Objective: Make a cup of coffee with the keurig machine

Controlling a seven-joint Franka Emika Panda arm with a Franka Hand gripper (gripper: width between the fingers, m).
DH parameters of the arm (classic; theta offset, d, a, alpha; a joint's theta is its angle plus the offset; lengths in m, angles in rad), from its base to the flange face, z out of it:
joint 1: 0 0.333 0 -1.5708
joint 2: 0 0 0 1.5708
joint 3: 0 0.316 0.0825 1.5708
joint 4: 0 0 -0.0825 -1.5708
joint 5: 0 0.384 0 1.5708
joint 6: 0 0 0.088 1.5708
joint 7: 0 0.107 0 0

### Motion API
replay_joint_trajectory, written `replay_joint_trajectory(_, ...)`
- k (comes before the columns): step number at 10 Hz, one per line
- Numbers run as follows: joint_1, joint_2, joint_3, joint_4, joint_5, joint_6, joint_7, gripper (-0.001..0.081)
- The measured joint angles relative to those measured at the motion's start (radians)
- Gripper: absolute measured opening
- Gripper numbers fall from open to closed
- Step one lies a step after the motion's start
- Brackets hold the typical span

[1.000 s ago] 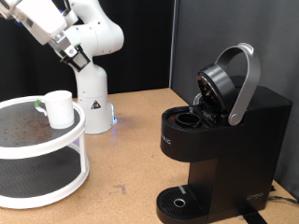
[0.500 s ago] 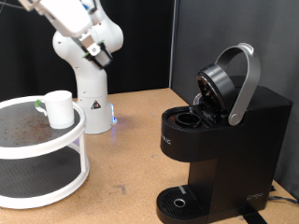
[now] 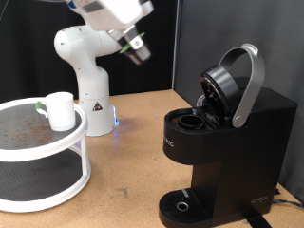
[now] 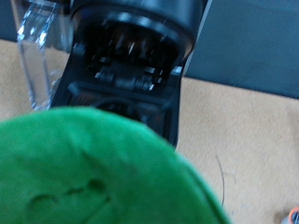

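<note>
Filling the near part of the wrist view is a blurred green surface [image 4: 103, 173], apparently a pod top at the gripper, though the fingers themselves are hidden, so whether the jaws are apart, together or clamped cannot be told. Beyond it lies the keurig machine [image 4: 131, 65], lid raised, its open pod chamber straight ahead along the fingers. From the exterior view, the gripper [image 3: 136, 47] hangs high, up and to the exterior view's left of the machine [image 3: 223, 142]. Farthest off, the cup [image 3: 61, 110] stands on a round white tiered stand [image 3: 43, 152], well apart at the exterior view's left
</note>
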Motion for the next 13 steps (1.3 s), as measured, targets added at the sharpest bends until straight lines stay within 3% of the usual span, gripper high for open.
replay_joint_trajectory(3, 0.028, 0.022, 0.048, 0.044, 0.016, 0.001, 0.056, 0.0473)
replay_joint_trajectory(5, 0.034, 0.028, 0.073, 0.045, 0.015, 0.001, 0.069, 0.0473)
replay_joint_trajectory(11, 0.034, 0.030, 0.095, 0.013, -0.018, 0.002, 0.052, 0.0473)
replay_joint_trajectory(13, 0.034, 0.038, 0.098, -0.020, -0.023, 0.003, 0.040, 0.0473)
